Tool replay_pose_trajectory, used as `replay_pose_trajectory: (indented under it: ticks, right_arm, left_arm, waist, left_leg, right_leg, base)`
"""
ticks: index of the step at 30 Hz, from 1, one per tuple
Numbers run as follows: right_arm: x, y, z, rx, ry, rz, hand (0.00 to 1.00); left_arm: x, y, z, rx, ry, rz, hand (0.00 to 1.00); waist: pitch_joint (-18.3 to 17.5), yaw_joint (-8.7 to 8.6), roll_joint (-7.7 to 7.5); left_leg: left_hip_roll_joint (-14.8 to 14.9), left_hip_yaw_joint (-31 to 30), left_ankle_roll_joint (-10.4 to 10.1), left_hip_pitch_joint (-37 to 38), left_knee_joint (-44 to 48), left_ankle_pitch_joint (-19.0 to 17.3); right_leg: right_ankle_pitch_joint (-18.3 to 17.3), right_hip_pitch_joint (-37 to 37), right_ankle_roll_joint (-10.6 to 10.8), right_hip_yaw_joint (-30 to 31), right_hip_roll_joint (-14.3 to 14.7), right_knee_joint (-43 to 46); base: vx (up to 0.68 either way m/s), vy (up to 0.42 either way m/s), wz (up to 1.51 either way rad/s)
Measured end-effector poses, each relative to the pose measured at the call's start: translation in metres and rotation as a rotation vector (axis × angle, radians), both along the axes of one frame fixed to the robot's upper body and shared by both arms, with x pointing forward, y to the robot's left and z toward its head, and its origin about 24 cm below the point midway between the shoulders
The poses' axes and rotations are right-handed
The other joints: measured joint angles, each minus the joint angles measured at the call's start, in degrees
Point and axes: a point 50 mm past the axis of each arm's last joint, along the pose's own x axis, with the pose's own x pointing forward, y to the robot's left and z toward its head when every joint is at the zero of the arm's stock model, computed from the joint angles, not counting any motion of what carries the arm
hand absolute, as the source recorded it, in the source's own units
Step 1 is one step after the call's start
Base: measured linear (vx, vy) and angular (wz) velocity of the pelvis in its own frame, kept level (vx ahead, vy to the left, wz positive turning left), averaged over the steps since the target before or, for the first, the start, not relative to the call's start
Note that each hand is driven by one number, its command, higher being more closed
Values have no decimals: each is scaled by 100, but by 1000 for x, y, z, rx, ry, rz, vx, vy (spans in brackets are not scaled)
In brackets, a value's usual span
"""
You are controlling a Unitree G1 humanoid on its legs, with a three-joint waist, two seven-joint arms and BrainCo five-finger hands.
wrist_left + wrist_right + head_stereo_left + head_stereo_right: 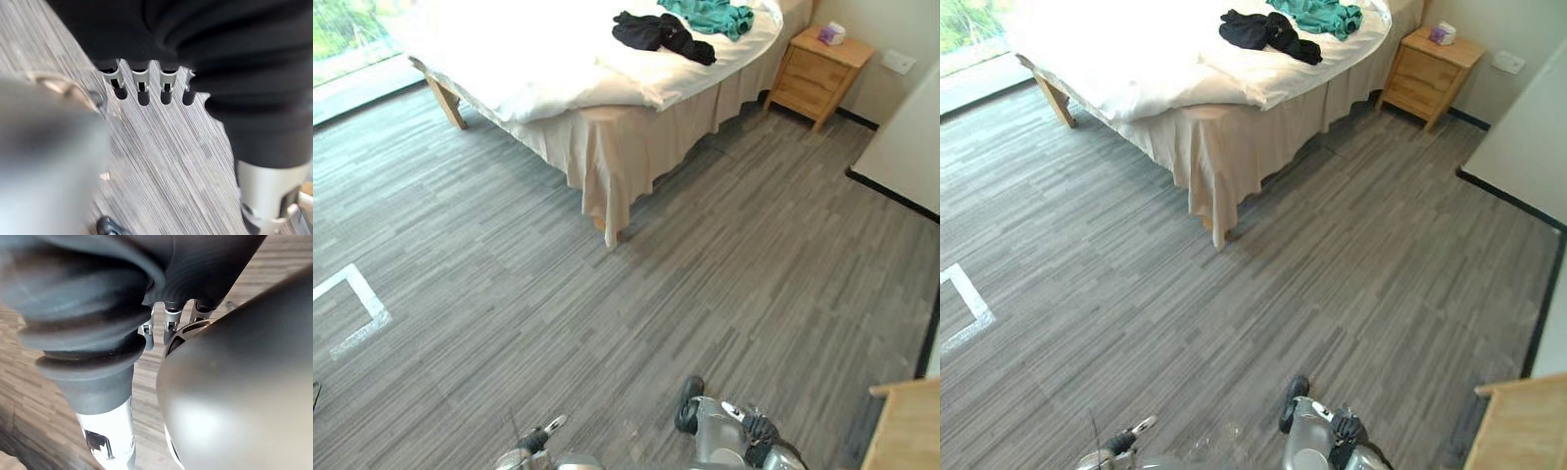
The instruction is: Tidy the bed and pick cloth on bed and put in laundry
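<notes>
A black cloth (656,34) lies crumpled on the bed's white duvet (529,49), far ahead at the top of the eye views. Just behind it lies a teal cloth (710,15). The bed (636,137) has a beige skirt down to the floor, and its near corner points toward me. My left hand (142,90) hangs over the grey floor with relaxed fingers and nothing in it. My right hand (168,320) also hangs low beside me, fingers loose and partly hidden, holding nothing. Both hands are well short of the bed.
A wooden nightstand (818,69) with a small purple-and-white item (831,34) stands right of the bed. A white panel (911,147) runs along the right. A wooden corner (906,426) juts in at lower right. White tape (357,304) marks the grey plank floor.
</notes>
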Motion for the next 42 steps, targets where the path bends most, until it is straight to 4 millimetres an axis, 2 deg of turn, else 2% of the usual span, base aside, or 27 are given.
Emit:
replay_pose_trajectory:
  ticks: [1,2,4,5,8,9,10,12,13,14,15,16,18,19,21,22,24,26,27,29,30,31,33,34,36,38,42]
  right_arm:
    - [0,-1,-1,-14,6,21,0]
    - [-1,1,-2,-16,20,39,0]
    - [0,7,-4,-16,30,95,0]
    - [6,10,-3,-22,13,131,0]
    - [25,19,3,-15,-34,184,0]
    - [34,27,7,-16,-78,229,0]
    - [35,28,8,-19,-85,236,0]
    - [34,33,9,-18,-107,281,0]
    - [24,38,4,6,-75,267,0]
    - [18,40,2,21,-61,253,0]
    - [19,34,2,13,-64,229,0]
    - [21,30,3,7,-63,216,0]
    - [21,24,0,8,-30,181,0]
    - [17,17,-3,9,0,133,0]
    - [5,12,-6,7,32,109,0]
    - [-3,11,-7,0,34,101,0]
    - [-7,6,-5,-15,2,61,0]
    - [-16,8,-7,9,4,2,0]
    - [-17,10,-7,13,8,3,0]
    - [-16,14,-8,13,17,59,0]
    - [-16,17,-8,15,19,74,0]
    - [-12,23,-9,28,25,113,0]
    - [-2,24,-8,27,38,170,0]
    - [8,32,-6,40,30,214,0]
    - [13,42,-7,73,46,229,0]
    - [14,47,-7,102,52,237,0]
    - [7,62,-10,161,72,214,0]
  left_arm:
    - [3,-4,1,-13,-20,14,0]
    - [7,-5,3,-12,-50,19,0]
    - [13,-1,7,-2,-107,24,0]
    - [17,-1,9,-6,-142,30,0]
    - [14,-2,9,0,-157,42,0]
    - [10,1,9,-6,-161,88,0]
    - [8,1,8,-7,-160,94,0]
    - [0,-2,6,-24,-145,132,0]
    - [0,6,6,-8,-149,146,0]
    - [3,14,8,16,-154,140,0]
    - [4,14,8,20,-153,123,0]
    - [3,14,8,23,-142,124,0]
    - [0,15,5,36,-83,93,0]
    - [-1,13,3,45,-54,48,0]
    - [-6,6,-1,36,-20,2,0]
    - [-8,2,-2,22,-7,-4,0]
    - [-6,-1,-2,13,-10,1,0]
    - [-5,-6,-2,-8,-25,41,0]
    - [-6,-5,-2,-11,-29,65,0]
    - [-16,1,-3,-6,-20,129,0]
    - [-18,3,-4,-2,-20,142,0]
    - [-24,10,-3,3,-24,202,0]
    - [-37,3,-7,-24,3,275,0]
    - [-39,8,-7,-21,-4,310,0]
    - [-41,8,-7,-30,-15,344,0]
    - [-41,2,-7,-54,-22,371,0]
    - [-42,13,-5,-65,-58,560,0]
  waist:
    - [8,0,25]
    - [6,11,52]
    - [42,86,-70]
    - [68,193,-96]
    - [133,449,-89]
    - [132,481,-89]
    - [126,474,-78]
    - [-1,463,71]
    - [-88,456,-117]
    - [-203,369,-390]
    - [-259,340,-470]
    - [-267,333,-493]
    - [-268,285,-508]
    - [-255,197,-485]
    - [-258,24,-316]
    - [-305,15,-192]
    - [-341,-22,-169]
    - [-407,-59,-147]
    - [-458,-72,-169]
    - [-607,-26,-254]
    - [-639,22,-301]
    - [-703,79,-419]
    - [-809,181,-209]
    - [-758,213,-295]
    - [-747,265,-308]
    - [-793,266,-79]
    - [-874,288,-262]
  left_leg:
    - [-138,-547,-399,-458,1040,-294]
    - [-373,-877,-609,-949,1844,-638]
    - [-894,-1012,-488,-1656,2258,-1048]
    - [-1201,-885,-283,-2136,2201,-1221]
    - [-1530,-104,10,-2673,1189,-1339]
    - [-1533,649,241,-2814,-78,-1047]
    - [-1540,791,281,-2825,-302,-930]
    - [-1484,1727,800,-2996,-1405,-276]
    - [-1728,1800,1860,-2991,-1331,101]
    - [-2009,1820,1881,-2977,-1390,-105]
    - [-2331,1690,1973,-2932,-1519,-251]
    - [-2466,1642,1951,-2852,-1591,-298]
    - [-2884,1236,1824,-2474,-1747,-494]
    - [-3106,837,1725,-2108,-1842,-605]
    - [-3337,150,1706,-1320,-2271,-608]
    - [-3387,-245,1670,-936,-2477,-623]
    - [-3496,-905,1633,-569,-2680,-643]
    - [-3540,-1791,1413,-290,-2793,-784]
    - [-3542,-2045,1391,-206,-2850,-799]
    - [-3520,-2670,1301,17,-2900,-847]
    - [-3527,-2671,1215,43,-2878,-896]
    - [-3567,-2683,1001,80,-2790,-1021]
    - [-3415,-2672,686,-63,-2309,-1169]
    - [-3360,-2344,616,-317,-1887,-1427]
    - [-3057,-1863,635,-299,-2344,-1453]
    - [-2324,-960,334,-463,-2622,-813]
    - [-2328,-235,425,-483,-2680,-1053]
  right_leg:
    - [-14,454,-57,98,248,-424]
    - [-8,1045,-82,111,416,-915]
    - [-4,1803,-101,182,532,-1465]
    - [-4,2187,-98,308,586,-1741]
    - [-36,2800,-38,733,506,-1937]
    - [-225,3315,251,809,436,-2199]
    - [-289,3414,306,808,442,-2251]
    - [-854,3871,626,690,523,-2399]
    - [-1000,4083,765,671,383,-2329]
    - [-896,4047,831,513,127,-2167]
    - [-660,3810,811,510,-71,-1614]
    - [-501,3692,895,534,-171,-1262]
    - [174,3115,1435,768,-478,547]
    - [155,2670,1637,879,-558,1826]
    - [-329,2113,1378,733,-602,2747]
    - [-494,1651,1219,707,-555,2788]
    - [-691,945,1045,980,-524,2327]
    - [-671,478,998,1663,-367,1072]
    - [-583,412,1017,2040,-268,618]
    - [87,423,947,2637,-51,-436]
    - [338,426,909,2594,-23,-659]
    - [940,460,834,2506,76,-1153]
    - [1103,752,674,2323,100,-1513]
    - [1153,1021,668,2269,-50,-1840]
    - [1152,1415,668,2037,-214,-2106]
    - [1114,1785,723,1536,-159,-2317]
    - [1016,2023,922,892,-432,-2530]
  base:
    - [688,-261,-42]
    - [685,-229,-30]
    - [647,-186,-24]
    - [613,-160,-57]
    - [619,-46,-114]
    - [615,45,-92]
    - [734,109,-96]
    - [670,204,-32]
    - [774,244,46]
    - [945,297,84]
    - [625,208,88]
    - [885,374,74]
    - [693,314,89]
    - [605,211,158]
    - [625,167,178]
    - [508,34,180]
    - [437,-22,195]
    - [498,-109,215]
    - [453,-133,205]
    - [452,-166,170]
    - [448,-192,107]
    - [529,-228,60]
    - [443,-183,37]
    - [236,-114,34]
    - [241,-170,68]
    - [132,-93,92]
    - [51,-6,51]
